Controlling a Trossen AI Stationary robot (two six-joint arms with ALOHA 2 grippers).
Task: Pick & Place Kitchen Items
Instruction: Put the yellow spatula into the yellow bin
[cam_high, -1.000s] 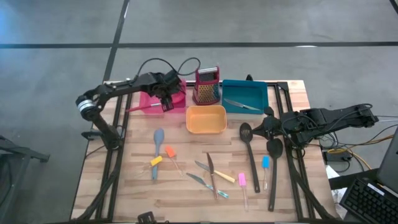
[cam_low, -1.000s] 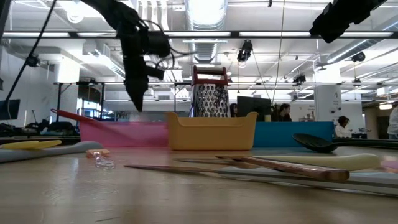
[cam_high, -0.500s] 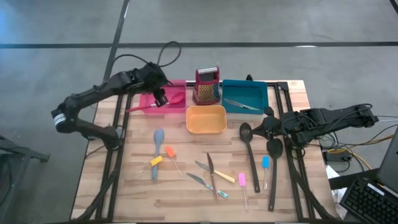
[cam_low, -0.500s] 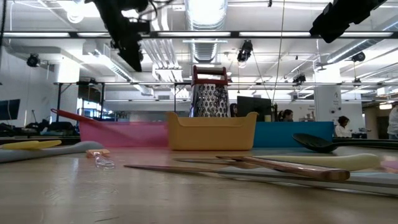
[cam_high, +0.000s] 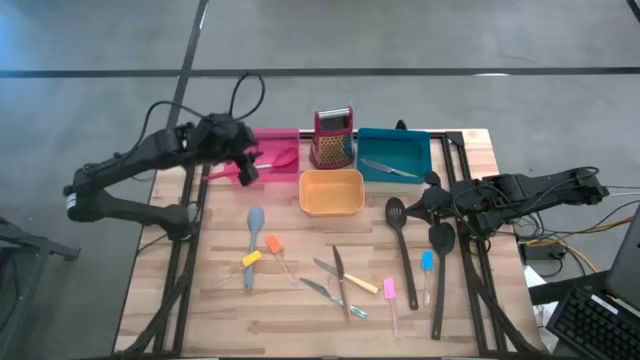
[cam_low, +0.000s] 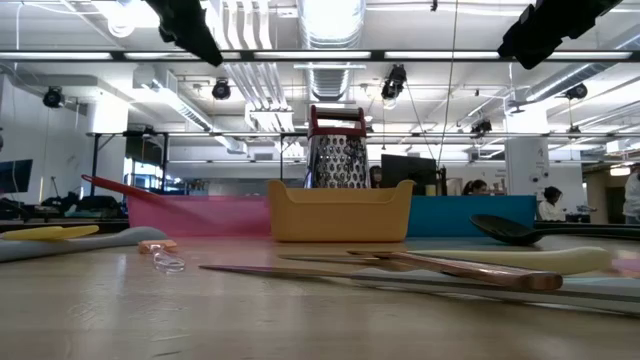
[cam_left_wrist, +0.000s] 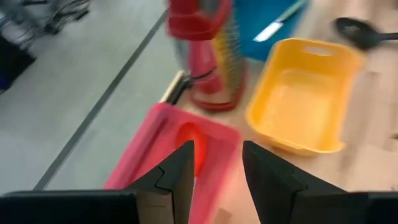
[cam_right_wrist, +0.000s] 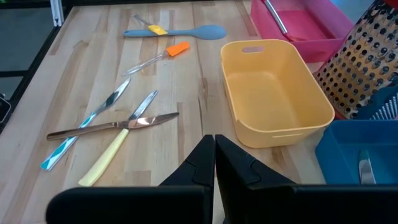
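A red spoon (cam_high: 280, 158) lies in the pink tray (cam_high: 272, 136), its handle (cam_high: 222, 173) sticking out over the tray's left end. My left gripper (cam_high: 245, 172) hangs open and empty above that end; in the left wrist view the spoon's bowl (cam_left_wrist: 198, 146) shows between my fingers, well below them. Loose on the table lie a grey-blue spatula (cam_high: 253, 238), orange (cam_high: 272, 244) and yellow (cam_high: 250, 259) pieces, slim knives (cam_high: 338, 275), pink (cam_high: 389, 290) and blue (cam_high: 427, 262) pieces and two black spoons (cam_high: 400, 235). My right gripper (cam_high: 427, 203) waits shut at the table's right.
An orange tray (cam_high: 331, 191) stands mid-table and a teal tray (cam_high: 393, 153) holding a metal knife (cam_high: 388, 168) at the far right. The upright red grater (cam_high: 333, 138) stands between the pink and teal trays. Bare wood lies near the front left.
My left gripper has risen from low over the pink tray and drawn back toward the table's left edge, tipping up from pointing steeply down. The red spoon has stayed in the tray.
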